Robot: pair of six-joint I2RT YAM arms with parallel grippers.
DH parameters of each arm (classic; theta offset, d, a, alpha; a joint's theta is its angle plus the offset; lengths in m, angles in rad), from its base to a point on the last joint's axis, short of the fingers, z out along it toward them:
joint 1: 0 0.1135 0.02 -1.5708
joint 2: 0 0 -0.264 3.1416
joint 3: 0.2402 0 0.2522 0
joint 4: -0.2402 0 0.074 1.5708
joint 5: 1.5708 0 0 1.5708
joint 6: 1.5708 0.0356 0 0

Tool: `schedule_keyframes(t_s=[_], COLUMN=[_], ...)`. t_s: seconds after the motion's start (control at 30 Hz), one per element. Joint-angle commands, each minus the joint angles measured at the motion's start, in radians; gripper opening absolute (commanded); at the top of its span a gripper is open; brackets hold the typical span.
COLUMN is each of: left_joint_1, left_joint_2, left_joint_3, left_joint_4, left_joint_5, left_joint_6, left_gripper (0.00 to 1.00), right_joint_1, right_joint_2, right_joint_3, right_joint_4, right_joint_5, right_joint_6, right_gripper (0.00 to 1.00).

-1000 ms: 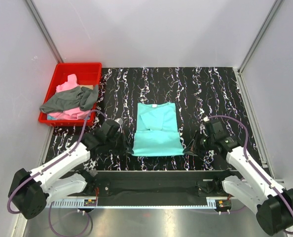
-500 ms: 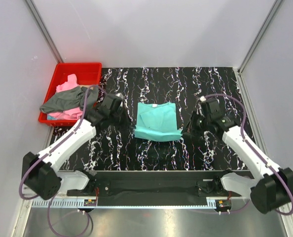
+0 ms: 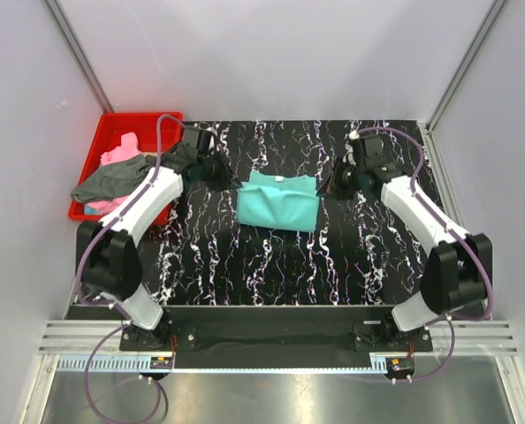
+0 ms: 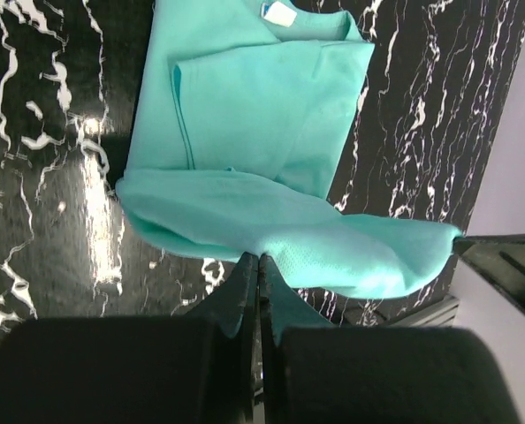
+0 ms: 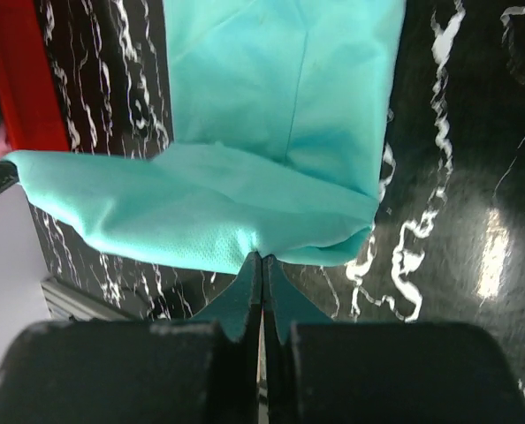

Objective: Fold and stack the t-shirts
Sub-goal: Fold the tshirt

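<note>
My L gripper (image 4: 258, 258) and R gripper (image 5: 262, 256), both pinched shut on the teal shirt (image 3: 278, 201) hem, have carried it toward the collar. Shirt approx halved now; release is next, I'd say.

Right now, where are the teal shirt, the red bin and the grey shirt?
teal shirt (image 3: 277, 203): top view, folded middle.
red bin (image 3: 134, 116): top view, far rim.
grey shirt (image 3: 112, 180): top view, its middle.

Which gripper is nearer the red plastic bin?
Left. The left gripper sits just right of the red plastic bin; the right gripper is across the teal cotton t-shirt from it.
</note>
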Motion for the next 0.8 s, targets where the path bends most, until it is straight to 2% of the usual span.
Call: schedule_keyframes(t_s=[0.0, 0.3, 0.5, 0.53, 0.6, 0.67, 0.7, 0.73, 0.77], left_joint_1=[0.032, 0.078, 0.126, 0.138, 0.147, 0.155, 0.156, 0.165, 0.172], left_joint_2=[0.063, 0.294, 0.418, 0.465, 0.525, 0.634, 0.677, 0.759, 0.793], left_joint_3=[0.078, 0.257, 0.337, 0.369, 0.415, 0.512, 0.558, 0.607, 0.712], left_joint_4=[0.144, 0.323, 0.425, 0.439, 0.451, 0.460, 0.450, 0.433, 0.421], left_joint_5=[0.118, 0.226, 0.209, 0.216, 0.207, 0.210, 0.212, 0.230, 0.250], left_joint_6=[0.026, 0.000, -0.034, -0.040, -0.037, -0.028, -0.012, -0.006, -0.003], left_gripper=[0.00, 0.00, 0.00, 0.03, 0.19, 0.33, 0.37, 0.41, 0.42], right_joint_1=[-0.042, -0.105, -0.140, -0.147, -0.151, -0.159, -0.160, -0.165, -0.171], right_joint_2=[0.058, 0.285, 0.446, 0.495, 0.547, 0.639, 0.676, 0.745, 0.774], right_joint_3=[0.093, 0.253, 0.426, 0.444, 0.509, 0.564, 0.633, 0.667, 0.697], right_joint_4=[0.083, 0.162, 0.196, 0.208, 0.228, 0.233, 0.227, 0.224, 0.216], right_joint_5=[-0.054, -0.166, -0.195, -0.215, -0.223, -0.226, -0.239, -0.252, -0.250], right_joint_6=[-0.025, -0.048, -0.051, -0.045, -0.035, -0.035, -0.035, -0.033, -0.035], right_gripper=[0.00, 0.00, 0.00, 0.01, 0.02, 0.17, 0.24, 0.38, 0.44])
